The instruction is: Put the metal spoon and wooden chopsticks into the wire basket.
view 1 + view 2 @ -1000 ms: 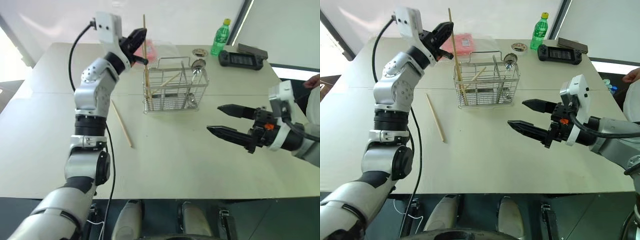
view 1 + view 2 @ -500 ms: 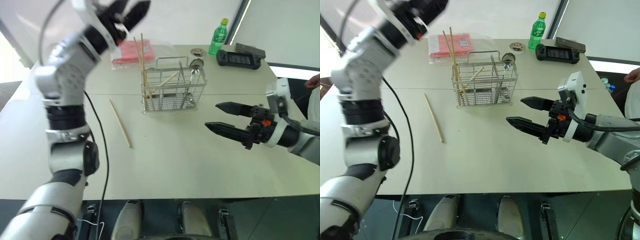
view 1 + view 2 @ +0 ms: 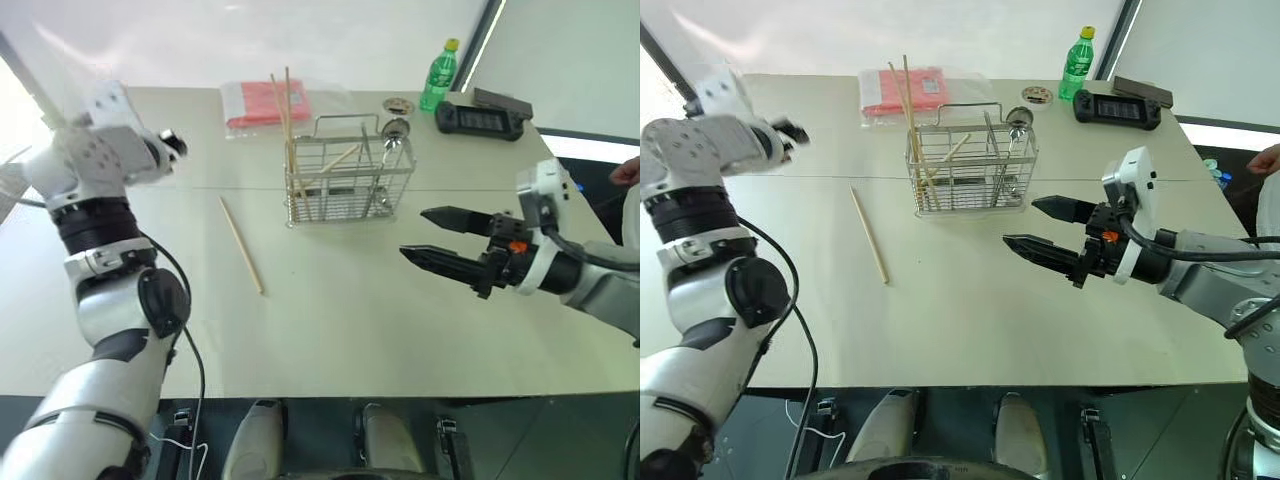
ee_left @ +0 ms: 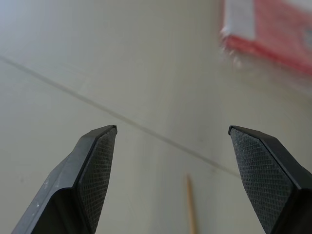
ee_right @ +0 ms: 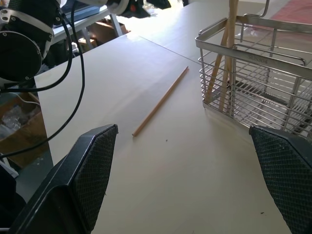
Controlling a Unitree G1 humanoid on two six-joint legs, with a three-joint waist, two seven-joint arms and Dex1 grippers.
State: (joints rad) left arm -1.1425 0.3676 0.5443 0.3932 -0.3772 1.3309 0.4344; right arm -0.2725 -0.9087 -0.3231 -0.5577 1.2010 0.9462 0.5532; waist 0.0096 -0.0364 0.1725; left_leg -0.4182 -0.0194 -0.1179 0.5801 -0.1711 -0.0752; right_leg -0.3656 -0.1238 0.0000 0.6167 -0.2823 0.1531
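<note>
**Two chopsticks standing in the basket, one loose on the table**

From the head cameras, the wire basket (image 3: 348, 183) stands upright toward the far middle of the pale table (image 3: 340, 320). Two wooden chopsticks (image 3: 287, 130) lean upright in its left end, tips rising above the rim; another stick lies slanted among the dividers. The metal spoon (image 3: 393, 140) stands in the right end, bowl up above the wire. One loose chopstick (image 3: 241, 244) lies flat on the table, near the basket's left front corner but apart from it. Behind the basket lie a red packet (image 3: 268, 102) in clear wrap, a green bottle (image 3: 436, 76) with a yellow cap and a dark controller (image 3: 484, 118); no writing is legible. The left gripper (image 3: 792, 131) hangs over the table's far left, holding nothing. The right gripper (image 3: 432, 236) hovers right of the basket, jaws wide and empty.

Left wrist view: both fingers (image 4: 100, 161) stand wide apart over bare table, the loose chopstick's tip between them.

Right wrist view: fingers (image 5: 95, 165) spread wide, empty; basket and loose chopstick lie ahead.
</note>
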